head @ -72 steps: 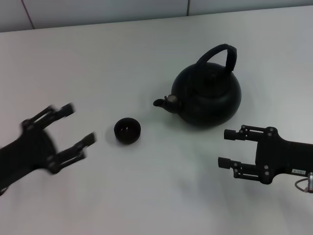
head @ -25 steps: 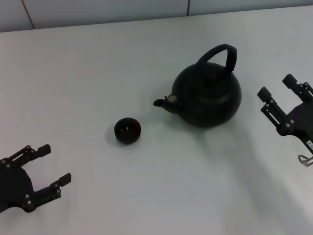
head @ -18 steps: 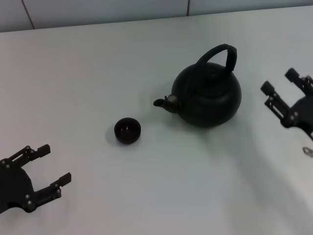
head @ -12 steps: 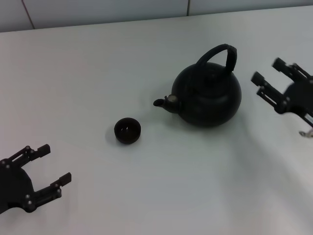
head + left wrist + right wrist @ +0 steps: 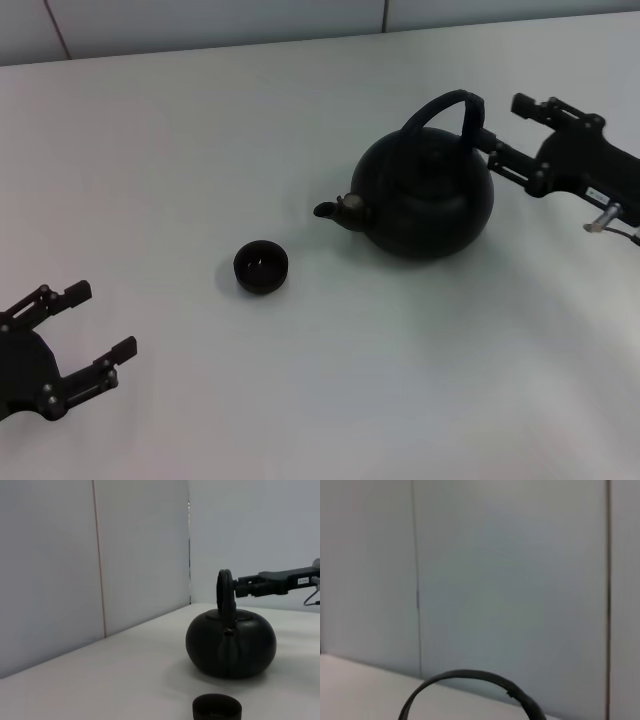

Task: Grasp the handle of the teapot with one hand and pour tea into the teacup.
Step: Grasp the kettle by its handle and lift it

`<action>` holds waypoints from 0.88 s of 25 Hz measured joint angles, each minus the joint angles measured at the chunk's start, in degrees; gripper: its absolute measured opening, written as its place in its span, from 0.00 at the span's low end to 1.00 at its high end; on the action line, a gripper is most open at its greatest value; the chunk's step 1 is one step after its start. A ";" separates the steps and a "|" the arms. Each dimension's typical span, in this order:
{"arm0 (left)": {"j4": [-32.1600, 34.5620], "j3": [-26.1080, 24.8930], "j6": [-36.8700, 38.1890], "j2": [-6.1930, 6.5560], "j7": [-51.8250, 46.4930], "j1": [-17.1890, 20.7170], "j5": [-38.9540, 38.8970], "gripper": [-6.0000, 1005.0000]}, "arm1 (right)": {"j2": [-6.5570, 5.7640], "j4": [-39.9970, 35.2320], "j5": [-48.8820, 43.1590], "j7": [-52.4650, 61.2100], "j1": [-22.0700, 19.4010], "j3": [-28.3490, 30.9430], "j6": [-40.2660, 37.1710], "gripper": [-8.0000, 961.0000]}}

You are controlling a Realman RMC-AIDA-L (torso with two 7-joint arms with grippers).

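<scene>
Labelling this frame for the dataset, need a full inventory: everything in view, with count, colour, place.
teapot: 1, matte black, on the table right of centre, spout toward the teacup
handle: 1, black arched band over the teapot's top
teacup: 1, dark brown-black, on the table left of the spout, apart from it
table: 1, white, under everything
wall: pale grey panels behind the table
left gripper: 1, black, open, low at the near left, away from both items
right gripper: 1, black, open, at handle height right beside the handle, not closed on it
</scene>
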 joint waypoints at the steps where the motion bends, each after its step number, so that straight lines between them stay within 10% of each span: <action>1: 0.01 -0.01 0.03 0.00 0.00 -0.01 -0.09 0.80 | 0.03 -0.40 -0.36 0.40 0.48 -0.45 0.66 0.70; 22: 0.08 -0.04 0.71 0.00 0.03 0.15 -1.91 0.80 | -0.19 -1.76 -0.84 1.27 3.56 -3.51 4.67 0.70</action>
